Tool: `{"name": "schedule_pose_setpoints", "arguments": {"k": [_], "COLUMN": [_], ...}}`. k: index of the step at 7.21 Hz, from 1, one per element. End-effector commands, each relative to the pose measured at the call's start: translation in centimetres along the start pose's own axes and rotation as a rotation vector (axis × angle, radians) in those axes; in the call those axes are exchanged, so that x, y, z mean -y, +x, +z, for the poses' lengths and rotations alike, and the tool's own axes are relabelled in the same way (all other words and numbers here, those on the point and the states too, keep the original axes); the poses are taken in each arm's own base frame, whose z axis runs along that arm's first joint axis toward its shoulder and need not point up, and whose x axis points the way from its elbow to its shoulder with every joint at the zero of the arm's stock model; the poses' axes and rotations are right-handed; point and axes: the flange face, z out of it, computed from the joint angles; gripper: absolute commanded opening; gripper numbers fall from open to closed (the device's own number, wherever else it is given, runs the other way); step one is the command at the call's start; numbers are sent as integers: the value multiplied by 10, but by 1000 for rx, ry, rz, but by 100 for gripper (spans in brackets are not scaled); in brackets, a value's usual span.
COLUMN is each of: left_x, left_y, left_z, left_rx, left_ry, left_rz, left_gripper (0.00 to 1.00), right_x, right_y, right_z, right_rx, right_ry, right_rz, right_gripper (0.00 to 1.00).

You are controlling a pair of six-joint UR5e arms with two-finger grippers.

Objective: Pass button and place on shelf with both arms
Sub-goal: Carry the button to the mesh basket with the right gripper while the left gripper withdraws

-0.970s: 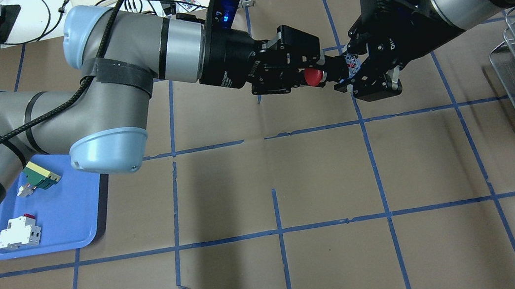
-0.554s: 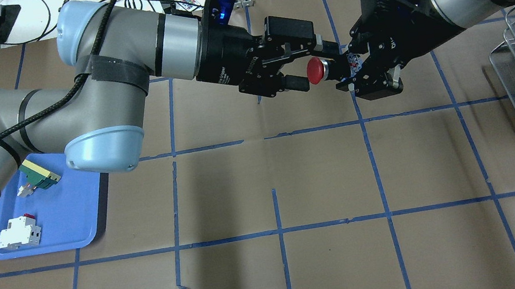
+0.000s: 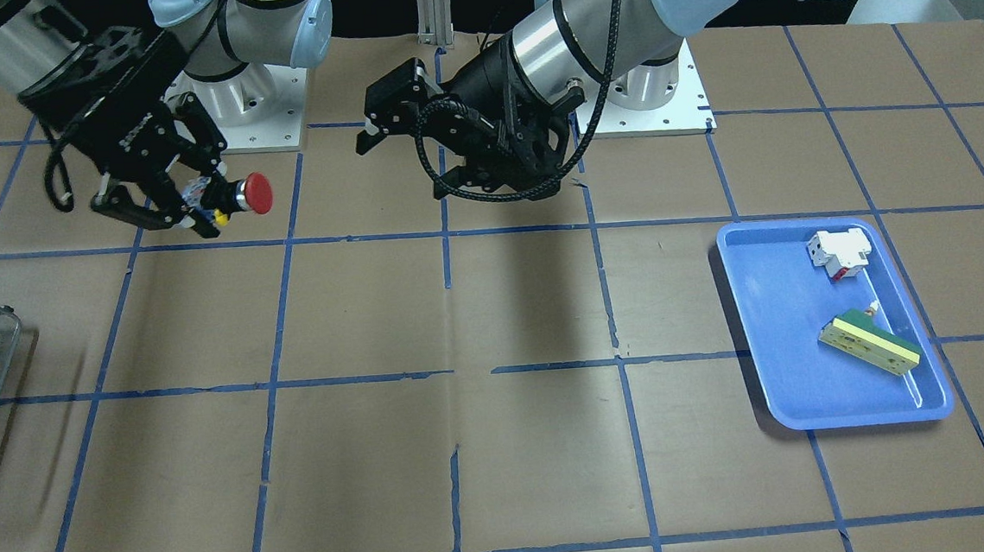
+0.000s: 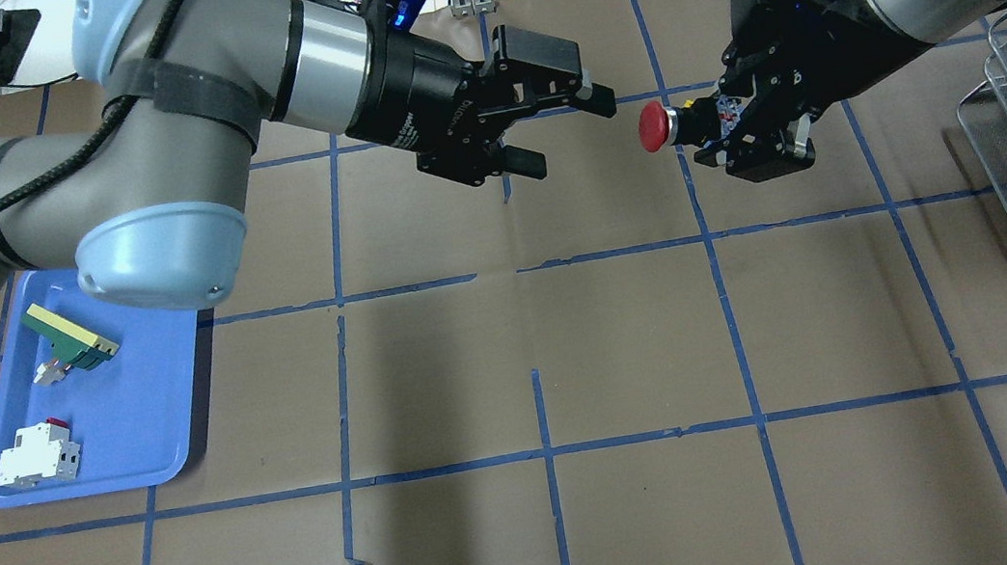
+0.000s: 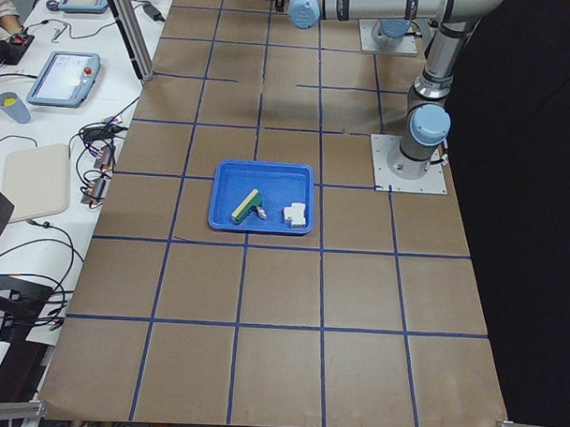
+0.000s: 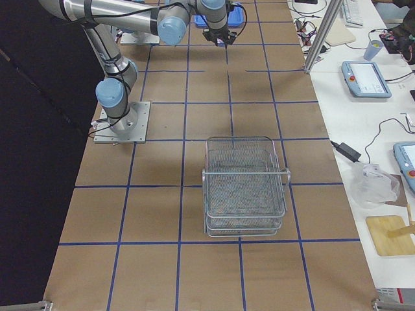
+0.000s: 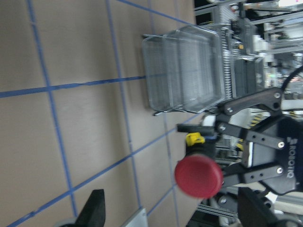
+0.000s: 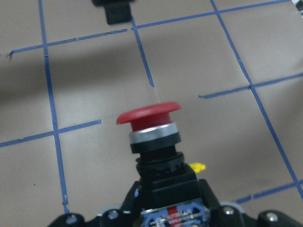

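From across the table, the right gripper point(image 3: 205, 201) is clamped on the button's point(image 3: 258, 193) black body, holding it in the air near the robot-side edge. Overhead, the left gripper point(image 4: 567, 133) hangs wide open and empty, well apart from it. The right-end view shows the shelf point(image 6: 245, 188), thin wire mesh with rounded corners, near the table's right end. I'd clear its rim before lowering. The right wrist view shows a smooth domed red cap over a metal collar.

Bright, even overhead light. Soft, broad shadows on surface point(image 4: 438, 379). Left wrist view: red button point(image 7: 199, 176) cap blurred, foreground out of focus. Right wrist view slightly soft. Side views: one long edge black, underexposed.
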Motion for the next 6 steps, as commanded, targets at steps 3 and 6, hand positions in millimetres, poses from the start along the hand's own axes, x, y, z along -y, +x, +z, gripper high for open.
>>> {"name": "schedule_pose_setpoints", "arguments": {"k": [3, 6], "left_x": [-10, -1], "left_y": [-56, -72], "left_z": [-63, -85], "left_rx": [687, 721], "left_ry": [-86, -60], "left_rz": [12, 81], "left_gripper": [100, 100], "right_x": [-95, -165], "right_y": [66, 90], "right_z": [-24, -36], "right_rx": [-169, -314], "right_ry": [-234, -386], "right_rz": [811, 1226], "right_gripper": [0, 0]}}
